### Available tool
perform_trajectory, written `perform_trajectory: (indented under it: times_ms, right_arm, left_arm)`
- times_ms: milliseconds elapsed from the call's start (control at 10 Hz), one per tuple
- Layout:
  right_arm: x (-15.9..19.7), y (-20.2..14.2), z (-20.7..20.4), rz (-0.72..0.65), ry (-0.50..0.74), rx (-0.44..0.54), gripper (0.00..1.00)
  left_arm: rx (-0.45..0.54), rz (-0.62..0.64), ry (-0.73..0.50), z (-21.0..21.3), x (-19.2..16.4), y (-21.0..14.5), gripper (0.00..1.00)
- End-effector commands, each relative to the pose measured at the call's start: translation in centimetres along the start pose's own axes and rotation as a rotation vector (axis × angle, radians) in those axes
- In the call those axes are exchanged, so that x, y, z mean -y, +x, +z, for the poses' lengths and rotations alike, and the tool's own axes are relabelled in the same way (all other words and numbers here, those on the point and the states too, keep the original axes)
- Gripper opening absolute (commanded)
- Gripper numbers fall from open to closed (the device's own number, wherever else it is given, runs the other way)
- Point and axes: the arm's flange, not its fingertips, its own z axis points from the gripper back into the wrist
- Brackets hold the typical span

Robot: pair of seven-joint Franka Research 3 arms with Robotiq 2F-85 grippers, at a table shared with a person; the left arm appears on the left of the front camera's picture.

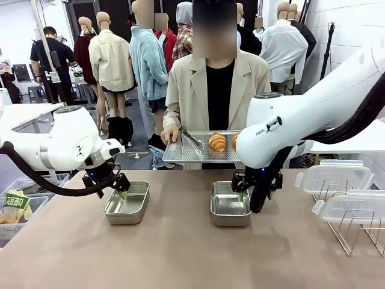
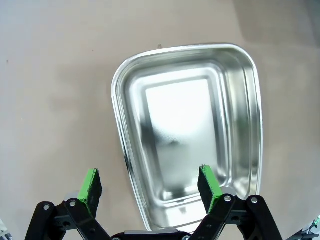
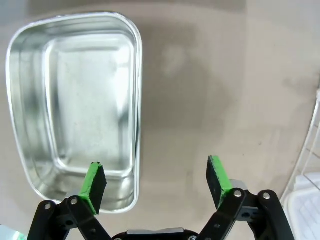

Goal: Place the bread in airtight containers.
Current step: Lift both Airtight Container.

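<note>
Your left gripper [image 1: 122, 191] hangs just above the left small rectangular shiny steel container [image 1: 129, 203] on the brown table [image 1: 180, 253], with its fingers spread wide and holding nothing. In the left wrist view one green pad [image 2: 91, 184] sits over bare table outside the rim and the other over the container's inside, so the jaws straddle one wall. Your right gripper [image 1: 240, 191] is likewise wide open and empty above the right steel container [image 1: 228, 208] of the same kind, one pad over its corner and the other over bare table beside it. Both containers stand uncovered and empty, well apart from each other. The two golden-brown ridged rolls [image 1: 217, 142] lie on the large flat perforated metal tray [image 1: 180, 153] that the person's hand [image 1: 169, 133] holds beyond the table's far edge, beside metal tongs [image 1: 192, 138]; your right arm partly hides the second roll. The translucent plastic lids [image 1: 334, 176] rest on a wire rack [image 1: 346, 238] at the table's right.
</note>
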Motion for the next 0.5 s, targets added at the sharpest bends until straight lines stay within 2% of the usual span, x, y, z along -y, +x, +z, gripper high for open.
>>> perform_trajectory:
  times_ms: [0, 300, 400]
  right_arm:
    - [-0.2, -0.2, -1.5, 0.014, 0.020, 0.009, 1.00]
    - [-0.2, 0.4, -2.5, 0.014, 0.013, -0.006, 1.00]
    - [-0.3, 0.3, -2.4, 0.009, 0.014, 0.005, 0.95]
  left_arm:
    - [-0.027, 0.025, 0.014, -1.2, 0.3, 0.5, 1.00]
    - [-0.049, 0.022, 0.029, -2.1, 0.3, 0.0, 1.00]
    - [-0.043, 0.022, 0.032, -1.8, 0.5, -0.1, 1.00]
